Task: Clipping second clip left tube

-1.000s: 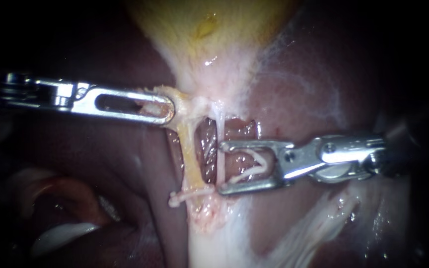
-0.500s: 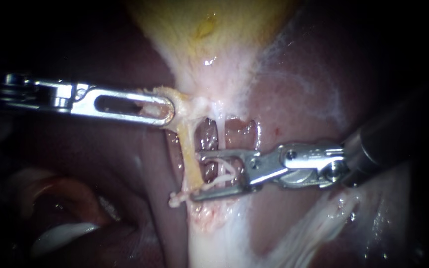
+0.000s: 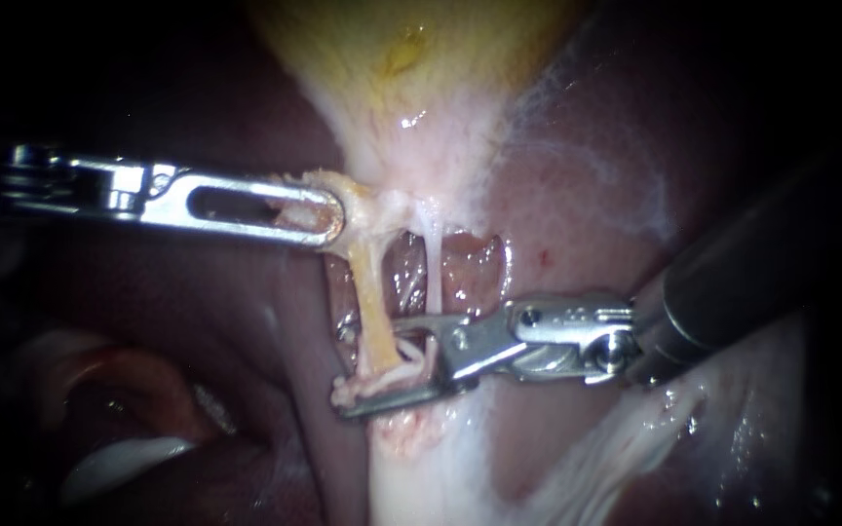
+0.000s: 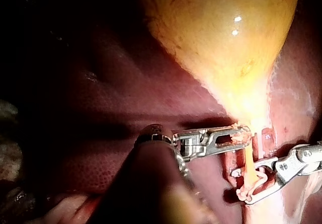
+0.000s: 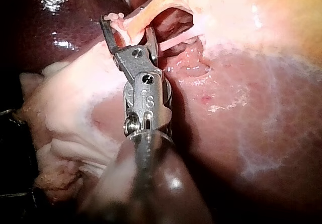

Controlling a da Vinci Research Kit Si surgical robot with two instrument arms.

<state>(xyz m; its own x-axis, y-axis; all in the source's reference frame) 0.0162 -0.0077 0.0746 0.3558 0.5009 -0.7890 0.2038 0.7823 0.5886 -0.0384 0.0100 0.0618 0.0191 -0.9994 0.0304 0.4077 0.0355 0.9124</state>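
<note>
The left tube [image 3: 370,302], yellowish, runs down from the gallbladder [image 3: 411,88] neck. My right instrument [image 3: 382,362] comes in from the right, its jaws open and straddling this tube low down. White clip material [image 3: 409,356] shows between them. A white clip [image 3: 345,393] lies across the tube's lower end, just at the lower jaw. My left instrument [image 3: 331,216] is shut on tissue at the gallbladder neck and holds it leftward. The right wrist view shows the tube [image 5: 146,12] between my right instrument's [image 5: 126,25] jaws.
A thin pale tube [image 3: 433,263] runs just right of the left tube, behind the upper jaw. Dark red liver [image 3: 587,195] surrounds the window. Pale fatty tissue [image 3: 626,438] lies lower right. In the left wrist view both instruments [image 4: 244,135] [image 4: 246,189] sit under the gallbladder [image 4: 221,38].
My right instrument has moved left and slightly down, from beside the thin pale tube to around the left tube. My left instrument and its hold are unchanged.
</note>
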